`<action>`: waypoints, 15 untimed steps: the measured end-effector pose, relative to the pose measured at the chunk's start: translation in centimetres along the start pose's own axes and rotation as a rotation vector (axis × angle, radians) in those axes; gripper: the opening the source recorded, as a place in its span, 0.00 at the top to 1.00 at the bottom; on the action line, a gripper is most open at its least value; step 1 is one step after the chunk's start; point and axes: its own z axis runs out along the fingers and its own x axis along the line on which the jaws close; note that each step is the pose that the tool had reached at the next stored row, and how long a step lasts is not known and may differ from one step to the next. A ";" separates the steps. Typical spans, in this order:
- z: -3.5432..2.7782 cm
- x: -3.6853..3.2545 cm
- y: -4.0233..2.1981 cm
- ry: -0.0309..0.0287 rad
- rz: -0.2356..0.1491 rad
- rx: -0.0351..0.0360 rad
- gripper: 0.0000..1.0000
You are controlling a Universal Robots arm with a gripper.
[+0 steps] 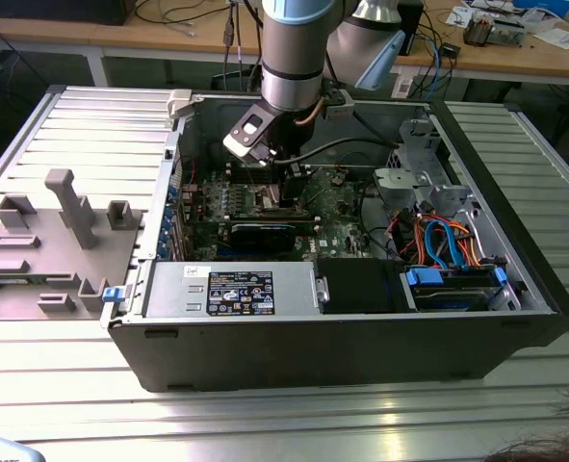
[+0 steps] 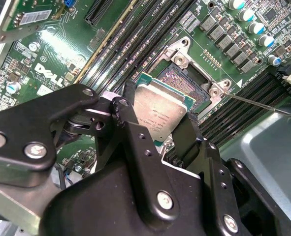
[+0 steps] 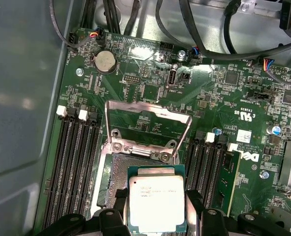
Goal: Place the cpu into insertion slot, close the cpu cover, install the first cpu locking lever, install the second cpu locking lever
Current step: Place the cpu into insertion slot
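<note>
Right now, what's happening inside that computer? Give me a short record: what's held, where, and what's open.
held item: cpu, metal top facing up
jaws: shut on the cpu's two opposite sides
position: partly over the insertion slot, not seated
cpu cover: swung up, open
surroundings: green motherboard inside an open computer case

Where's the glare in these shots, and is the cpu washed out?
Second wrist view: glare whitens a patch of board; the cpu in the gripper looks pale, not blown out. First wrist view: a bright streak on the board near the cover. Exterior view: table slats glare, case interior dim.
</note>
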 end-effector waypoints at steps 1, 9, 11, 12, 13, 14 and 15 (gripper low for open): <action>0.01 0.00 0.00 0.0000 0.000 -0.0001 0.45; 0.04 0.00 0.00 0.0000 0.005 -0.0001 0.45; 0.04 0.00 0.00 0.0000 0.006 -0.0001 0.45; 0.05 0.00 0.00 0.0000 0.007 -0.0001 0.45; 0.05 0.00 0.00 -0.0001 0.007 -0.0001 0.45; 0.06 0.00 0.00 0.0000 0.008 -0.0001 0.45; 0.06 0.00 0.00 0.0000 0.008 -0.0001 0.45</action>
